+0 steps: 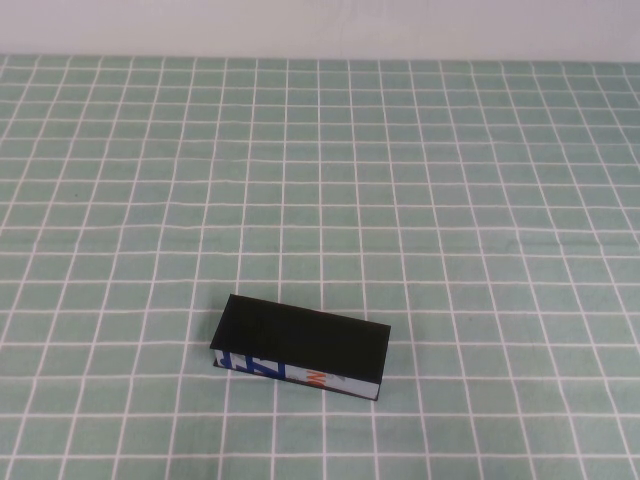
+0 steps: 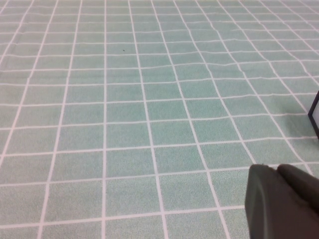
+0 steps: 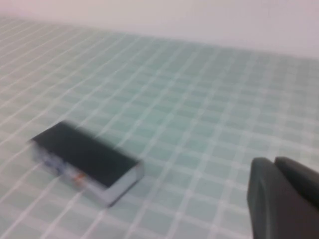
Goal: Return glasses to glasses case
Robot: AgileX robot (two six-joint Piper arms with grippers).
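Observation:
The glasses case lies shut on the green checked cloth, near the table's front and a little left of centre. Its flat black lid is down, and its white front edge shows blue and orange markings. The glasses are out of view. Neither arm shows in the high view. In the left wrist view, my left gripper hovers over bare cloth with its fingers pressed together and nothing between them; a dark corner of the case shows at the frame's edge. My right gripper is shut and empty, well apart from the case.
The green cloth with its white grid covers the whole table. A pale wall runs along the far edge.

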